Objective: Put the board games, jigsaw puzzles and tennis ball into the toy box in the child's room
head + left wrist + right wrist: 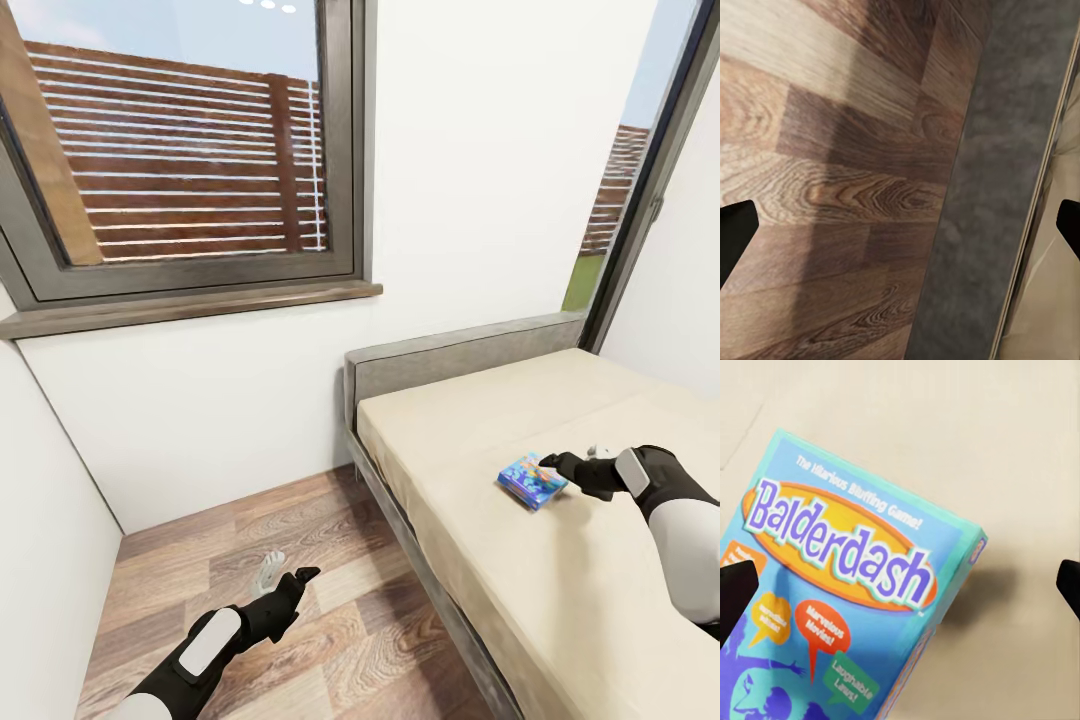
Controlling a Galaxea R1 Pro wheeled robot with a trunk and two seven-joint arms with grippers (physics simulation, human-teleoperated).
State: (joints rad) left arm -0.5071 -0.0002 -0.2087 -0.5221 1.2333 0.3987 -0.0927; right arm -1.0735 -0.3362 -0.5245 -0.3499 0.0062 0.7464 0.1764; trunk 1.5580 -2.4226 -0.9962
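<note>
Our left end effector (292, 578) hung open over the floor (300, 600) while our right end effector (556, 468), also open, reached the blue board game (532, 479) on the bed (520, 560)

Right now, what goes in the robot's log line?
right gripper: open at blue board game | game: on bed | left gripper: open over floor

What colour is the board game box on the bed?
Mostly turquoise-blue board game box, with an orange oval and purple lettering; right wrist view.

It is a bedroom in a home: a bed (520, 470) with beige mattress, wooden floor (300, 560), white walls and a window (190, 150).
</note>
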